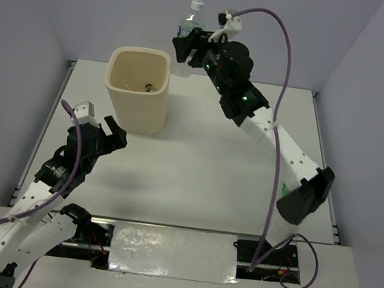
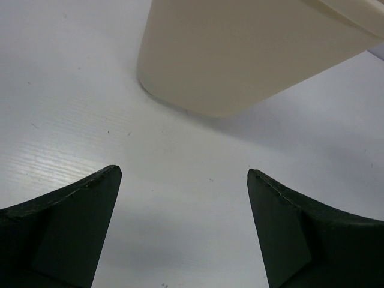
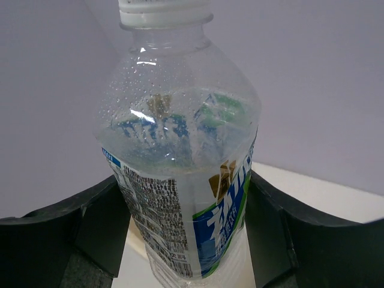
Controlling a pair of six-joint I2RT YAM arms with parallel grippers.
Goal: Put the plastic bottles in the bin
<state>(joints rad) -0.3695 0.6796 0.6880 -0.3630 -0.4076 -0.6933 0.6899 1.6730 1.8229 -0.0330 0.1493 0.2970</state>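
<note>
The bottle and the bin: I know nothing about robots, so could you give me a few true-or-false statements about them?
1. The right gripper is shut on a bottle. True.
2. The bottle has no cap. False: a white cap is on it.
3. The left gripper holds a second bottle. False: it is open and empty, above the table.
4. The bin stands upright. True.
5. The bottle's label is red. False: it is blue, white and green.
</note>
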